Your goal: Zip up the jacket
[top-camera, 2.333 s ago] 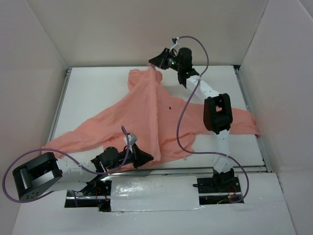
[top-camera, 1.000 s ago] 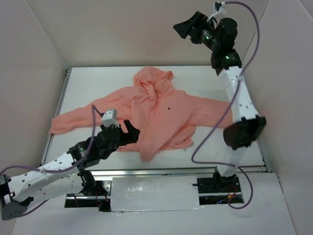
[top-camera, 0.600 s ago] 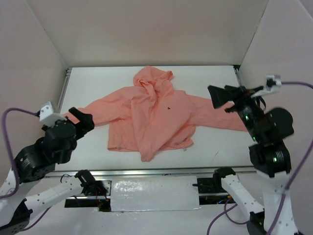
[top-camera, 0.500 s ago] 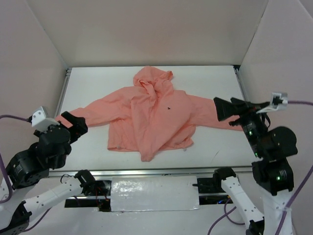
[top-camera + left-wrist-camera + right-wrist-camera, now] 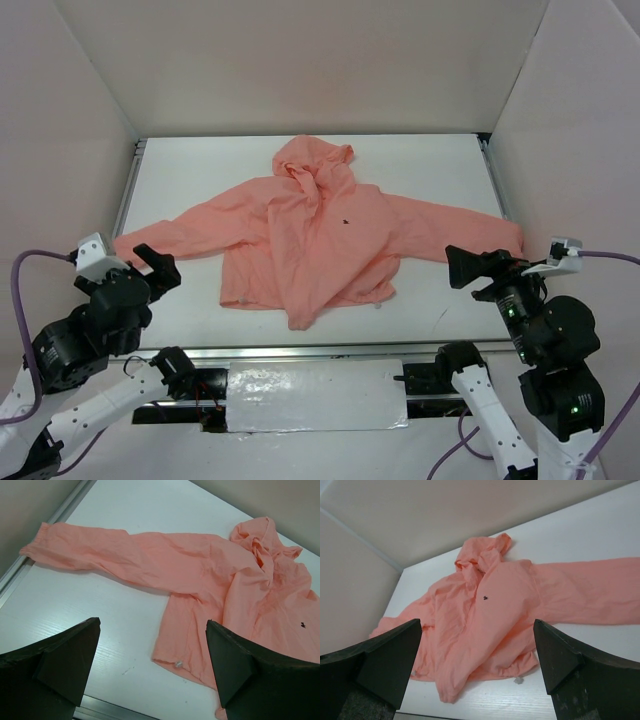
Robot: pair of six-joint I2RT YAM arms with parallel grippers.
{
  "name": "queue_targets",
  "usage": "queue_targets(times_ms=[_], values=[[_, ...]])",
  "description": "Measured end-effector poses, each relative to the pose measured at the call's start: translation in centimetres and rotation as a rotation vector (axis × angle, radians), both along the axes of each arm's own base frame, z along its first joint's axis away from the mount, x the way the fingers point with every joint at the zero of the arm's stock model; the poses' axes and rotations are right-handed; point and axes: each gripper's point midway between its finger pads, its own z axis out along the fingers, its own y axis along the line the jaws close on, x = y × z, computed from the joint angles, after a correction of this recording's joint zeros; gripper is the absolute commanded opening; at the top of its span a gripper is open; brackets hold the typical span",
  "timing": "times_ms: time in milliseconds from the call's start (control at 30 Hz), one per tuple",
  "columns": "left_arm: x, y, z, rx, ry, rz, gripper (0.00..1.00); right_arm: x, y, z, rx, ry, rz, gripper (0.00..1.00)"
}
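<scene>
The salmon-pink jacket (image 5: 320,230) lies spread on the white table, hood (image 5: 315,160) at the far side and both sleeves stretched out sideways. Its front panels overlap in a crumpled fold (image 5: 305,300) that reaches past the hem, and a tiny dark logo (image 5: 346,221) shows on the chest. My left gripper (image 5: 152,262) hovers open above the near left corner, beside the left cuff (image 5: 35,547). At the near right my right gripper (image 5: 468,268) hangs open, close to the right sleeve. Neither holds anything. In both wrist views the jacket (image 5: 210,575) (image 5: 490,610) lies beyond the fingers.
Metal rails (image 5: 128,200) run along the table's left and right edges and its front edge (image 5: 330,348). Beige walls close in three sides. A foil-covered plate (image 5: 315,395) sits between the arm bases. Small pale tabs (image 5: 177,664) (image 5: 518,680) lie at the hem.
Both arms let go of the jacket and drew back, the left out to the left, the right to the near right. The jacket has settled flat.
</scene>
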Motion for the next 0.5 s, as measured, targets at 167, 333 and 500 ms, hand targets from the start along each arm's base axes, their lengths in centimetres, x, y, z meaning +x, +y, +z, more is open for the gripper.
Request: queue_targets(times_ms=[167, 333, 500], values=[[0.2, -0.4, -0.9, 0.021, 0.024, -0.016, 0.99, 0.2, 0.0, -1.4, -0.011, 0.041, -0.001, 1.00], [0.2, -0.7, -0.9, 0.011, 0.017, -0.038, 0.99, 0.5, 0.1, -2.5, -0.017, 0.071, 0.003, 1.00], [-0.2, -0.5, -0.4, -0.026, -0.020, -0.052, 0.99, 0.5, 0.2, -2.9, -0.022, 0.084, 0.006, 1.00]])
